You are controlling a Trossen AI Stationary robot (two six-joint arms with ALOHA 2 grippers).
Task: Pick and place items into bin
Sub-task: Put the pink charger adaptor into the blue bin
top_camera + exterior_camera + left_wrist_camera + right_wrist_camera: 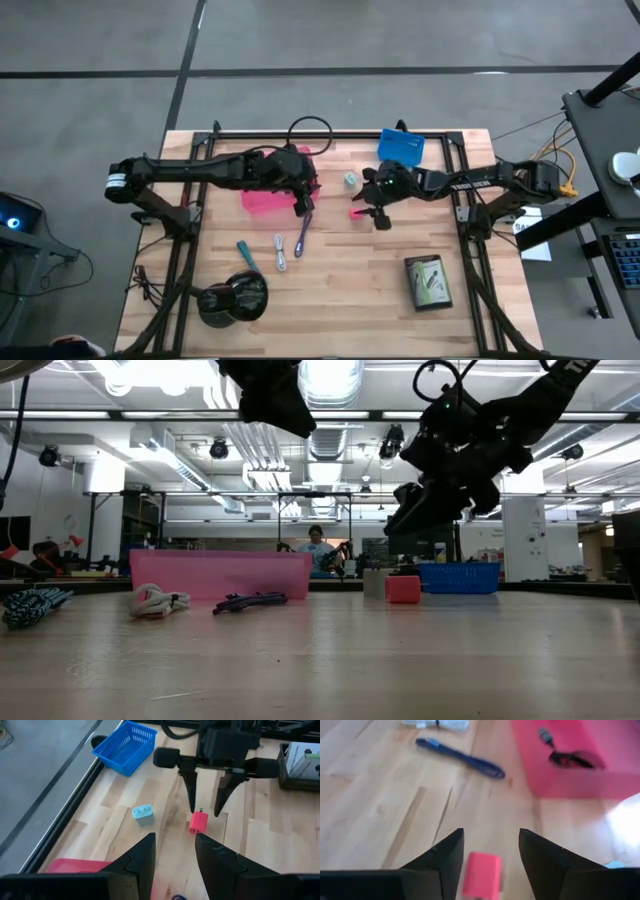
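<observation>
The pink cube [357,213] lies on the wooden table beside the pink bin [262,200]. My right gripper [372,208] hovers open just above it; the cube [481,875] shows between its fingers, and the low view shows the right gripper [430,510] clear above the cube [403,589]. My left gripper [303,205] is open and held high over the bin's right end. A black cable [570,757] lies inside the bin. The pale teal cube [350,180], purple cord [303,237], grey cord [280,252] and teal cord [246,255] rest on the table.
A blue basket [402,147] sits at the far edge, a big black round object [235,297] near the near left corner, and a black tray with a green packet [428,281] near the right. A black cable loop [310,130] arches up from my left arm.
</observation>
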